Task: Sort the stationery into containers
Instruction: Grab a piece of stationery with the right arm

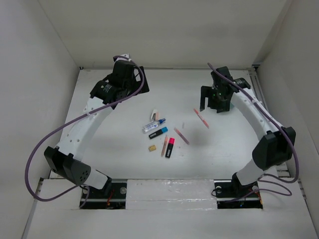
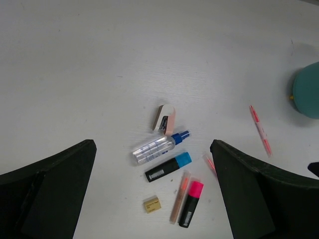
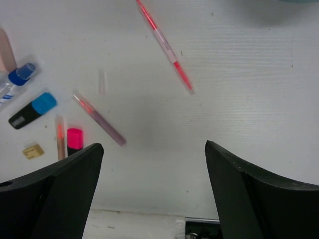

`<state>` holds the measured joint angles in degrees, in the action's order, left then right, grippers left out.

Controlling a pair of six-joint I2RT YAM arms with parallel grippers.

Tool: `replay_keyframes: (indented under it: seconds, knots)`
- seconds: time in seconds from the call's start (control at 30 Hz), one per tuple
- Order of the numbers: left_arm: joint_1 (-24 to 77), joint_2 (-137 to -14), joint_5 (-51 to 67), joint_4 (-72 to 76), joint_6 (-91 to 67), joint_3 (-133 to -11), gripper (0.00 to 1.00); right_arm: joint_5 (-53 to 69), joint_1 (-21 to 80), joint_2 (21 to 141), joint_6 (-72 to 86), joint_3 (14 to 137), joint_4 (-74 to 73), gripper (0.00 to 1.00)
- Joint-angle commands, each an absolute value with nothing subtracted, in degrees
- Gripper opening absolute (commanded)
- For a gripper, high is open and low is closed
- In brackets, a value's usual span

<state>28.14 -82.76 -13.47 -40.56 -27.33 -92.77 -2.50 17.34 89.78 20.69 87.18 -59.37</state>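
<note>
A first pick is judged to be in hand: the left claw and right claw are held wide apart, empty. The tube and highlighters lie just below the left claw, the cup far to its right. A pen lies ahead of the right claw. A descent and a closing across one item are called for next
</note>
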Motion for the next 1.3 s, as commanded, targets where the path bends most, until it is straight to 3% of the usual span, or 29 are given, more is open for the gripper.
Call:
replay_keyframes:
  seconds: [0.0,0.07,0.5,1.27]
  knots:
    - [28.3,-80.4,-12.2,-38.8,-25.2,-93.9,1.00,-4.4,17.7,93.2,18.3,88.8,-56.6,0.88]
    - [28.3,-79.9,-11.5,-38.8,-25.2,-92.7,1.00,-3.6,17.7,97.4,17.6,89.3,-56.1,0.82]
    - [28.3,-77.4,-10.3,-38.2,-23.6,-90.4,1.00,-1.0,17.1,105.8,16.4,86.9,-49.4,0.71]
    - [28.3,-77.4,-7.6,-38.2,-22.6,-89.4,1.00,1.0,14.1,110.1,14.7,82.9,-48.3,0.70]
